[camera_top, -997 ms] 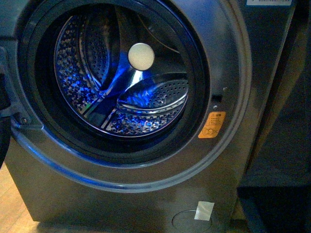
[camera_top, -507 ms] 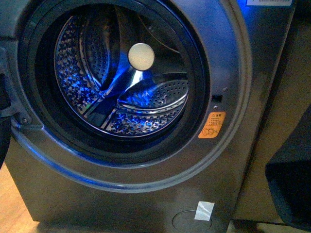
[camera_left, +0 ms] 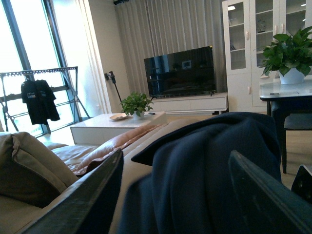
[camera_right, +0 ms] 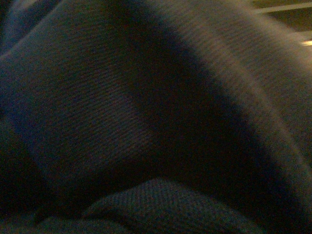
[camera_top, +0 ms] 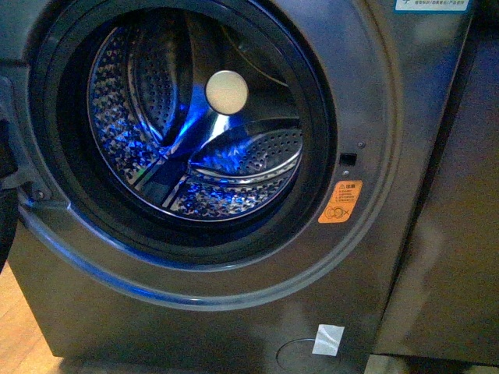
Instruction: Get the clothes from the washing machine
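Note:
The grey washing machine (camera_top: 366,70) fills the front view, its door open. Its perforated steel drum (camera_top: 195,132) is lit blue and holds no cloth. An orange sticker (camera_top: 341,201) sits right of the mouth. Neither arm shows in the front view. In the left wrist view my left gripper (camera_left: 178,195) is open, its dark fingers (camera_left: 87,195) wide apart, with the dark navy clothes (camera_left: 209,161) hanging between and beyond them. The right wrist view is filled by dark navy clothes (camera_right: 122,107) pressed close to the camera; my right gripper is shut on them, its fingers hidden.
A dark cabinet side (camera_top: 460,234) stands right of the machine. Wood floor (camera_top: 19,335) shows at lower left. The left wrist view looks into a living room: beige sofa (camera_left: 29,165), white coffee table (camera_left: 112,124), television (camera_left: 180,73), dark table (camera_left: 287,97) with a plant.
The dark cloth at the front view's lower right edge has moved out of view to the right. The drum looks the same.

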Available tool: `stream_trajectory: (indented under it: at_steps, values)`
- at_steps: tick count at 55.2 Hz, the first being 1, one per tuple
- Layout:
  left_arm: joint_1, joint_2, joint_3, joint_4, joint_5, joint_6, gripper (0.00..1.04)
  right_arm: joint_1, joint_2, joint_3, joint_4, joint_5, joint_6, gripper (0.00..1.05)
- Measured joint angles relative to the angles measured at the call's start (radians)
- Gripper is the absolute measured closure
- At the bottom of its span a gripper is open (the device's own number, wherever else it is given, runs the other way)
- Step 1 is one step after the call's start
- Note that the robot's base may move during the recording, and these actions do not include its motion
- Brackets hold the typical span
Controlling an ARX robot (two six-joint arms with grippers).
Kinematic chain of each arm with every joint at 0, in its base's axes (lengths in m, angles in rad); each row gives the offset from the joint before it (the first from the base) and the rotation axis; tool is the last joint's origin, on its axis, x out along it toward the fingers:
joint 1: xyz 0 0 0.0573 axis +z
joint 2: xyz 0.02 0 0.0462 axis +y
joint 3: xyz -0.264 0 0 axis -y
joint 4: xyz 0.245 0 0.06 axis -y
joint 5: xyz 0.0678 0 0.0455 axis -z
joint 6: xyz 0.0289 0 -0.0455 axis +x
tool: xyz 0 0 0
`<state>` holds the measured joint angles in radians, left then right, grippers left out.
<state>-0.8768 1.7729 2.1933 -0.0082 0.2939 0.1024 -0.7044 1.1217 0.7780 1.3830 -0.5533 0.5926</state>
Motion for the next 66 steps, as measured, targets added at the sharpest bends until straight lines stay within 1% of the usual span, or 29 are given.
stream_trajectory:
  at_steps: [1, 2, 3, 4, 5, 7, 8, 12, 16, 21, 27, 33, 40, 47, 50, 53, 55, 59, 61, 66]
  values:
    - [0.000, 0.000, 0.000, 0.000, 0.000, 0.000, 0.24, -0.021, 0.011, 0.026, -0.006, 0.001, 0.011, 0.98]
    - [0.000, 0.000, 0.000, 0.000, 0.000, 0.000, 0.20, -0.060, 0.033, 0.082, -0.016, 0.003, 0.026, 0.98]
    - [0.000, 0.000, 0.000, 0.000, 0.000, 0.000, 0.19, -0.081, 0.046, 0.113, -0.022, 0.006, 0.037, 0.98]
    - [0.000, 0.000, 0.000, 0.000, 0.001, 0.000, 0.15, -0.119, 0.069, 0.167, -0.031, 0.011, 0.058, 0.98]
    - [0.000, 0.000, 0.000, 0.000, 0.001, 0.000, 0.13, -0.137, 0.079, 0.192, -0.035, 0.014, 0.065, 0.98]
    - [0.000, -0.002, 0.000, 0.000, 0.001, 0.000, 0.06, -0.202, 0.110, 0.275, -0.057, 0.022, 0.080, 0.98]
    - [0.000, -0.002, 0.000, 0.000, 0.000, 0.001, 0.05, -0.216, 0.116, 0.292, -0.063, 0.024, 0.086, 0.98]
    - [0.000, -0.002, 0.000, 0.001, 0.000, 0.000, 0.07, -0.298, 0.156, 0.394, -0.117, 0.011, 0.124, 0.98]
    - [0.000, -0.002, 0.000, 0.001, 0.001, 0.000, 0.06, -0.351, 0.186, 0.463, -0.183, -0.025, 0.133, 0.98]
    - [0.000, -0.002, 0.000, 0.001, 0.002, 0.000, 0.07, -0.406, 0.237, 0.551, -0.311, -0.122, 0.131, 0.98]
    - [0.000, -0.002, 0.000, 0.001, 0.001, 0.000, 0.07, -0.441, 0.304, 0.623, -0.480, -0.202, 0.090, 0.98]
    - [0.000, -0.002, 0.000, 0.001, 0.001, 0.000, 0.07, -0.486, 0.364, 0.667, -0.663, -0.278, 0.003, 0.98]
    - [0.000, -0.002, 0.000, 0.001, 0.001, 0.000, 0.07, -0.528, 0.431, 0.676, -0.937, -0.355, -0.161, 0.98]
    - [0.000, -0.002, 0.000, 0.001, 0.002, 0.000, 0.07, -0.540, 0.487, 0.650, -1.187, -0.391, -0.352, 0.98]
    - [0.000, -0.002, 0.000, 0.001, 0.001, 0.000, 0.07, -0.541, 0.514, 0.615, -1.307, -0.386, -0.463, 0.98]
    - [0.000, -0.002, 0.000, 0.001, 0.001, 0.000, 0.07, -0.541, 0.540, 0.581, -1.399, -0.374, -0.538, 0.98]
    - [0.000, -0.002, 0.000, 0.001, 0.001, 0.000, 0.07, -0.541, 0.558, 0.555, -1.431, -0.359, -0.586, 0.98]
    - [0.000, -0.002, 0.000, 0.001, 0.001, 0.000, 0.07, -0.537, 0.594, 0.526, -1.484, -0.344, -0.638, 0.98]
    - [0.000, -0.002, 0.000, 0.001, 0.001, 0.000, 0.07, -0.532, 0.624, 0.513, -1.519, -0.323, -0.660, 0.90]
    - [0.000, -0.002, 0.000, 0.001, 0.001, 0.000, 0.07, -0.523, 0.686, 0.500, -1.574, -0.278, -0.688, 0.78]
